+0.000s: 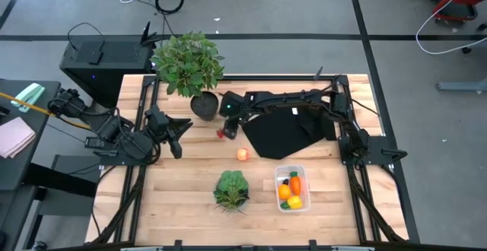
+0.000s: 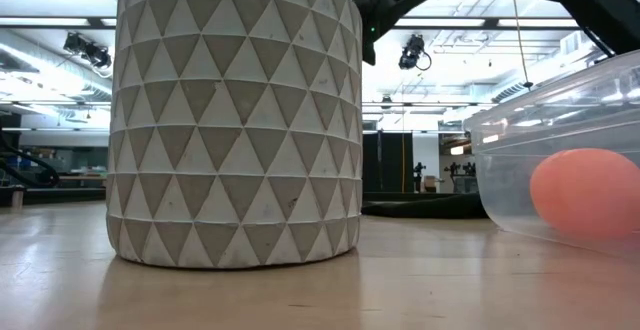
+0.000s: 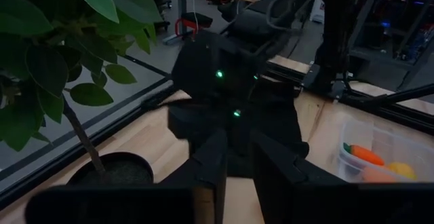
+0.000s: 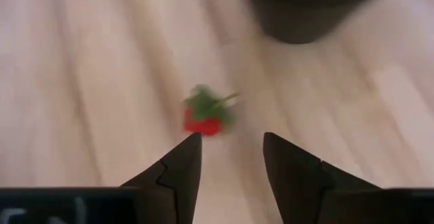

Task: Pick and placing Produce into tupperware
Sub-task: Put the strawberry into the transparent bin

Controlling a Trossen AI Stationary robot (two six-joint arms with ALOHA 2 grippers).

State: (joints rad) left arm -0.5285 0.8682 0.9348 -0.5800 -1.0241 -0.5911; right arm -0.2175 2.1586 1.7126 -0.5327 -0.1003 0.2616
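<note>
The tiny red piece with a green top lies on the wooden table, beside the dark plant pot. My right gripper hangs open just above it, fingers pointing down, touching nothing. The pale peach-coloured ball rests on the table nearer the front. The clear tupperware stands at the front right and holds the orange carrot, the orange ball and the yellow piece. My left gripper waits open at the table's left.
A big potted green plant stands at the far left centre. A black cloth sheet lies under my right arm. A small potted green plant sits left of the tupperware. In the low view the pot fills the near left.
</note>
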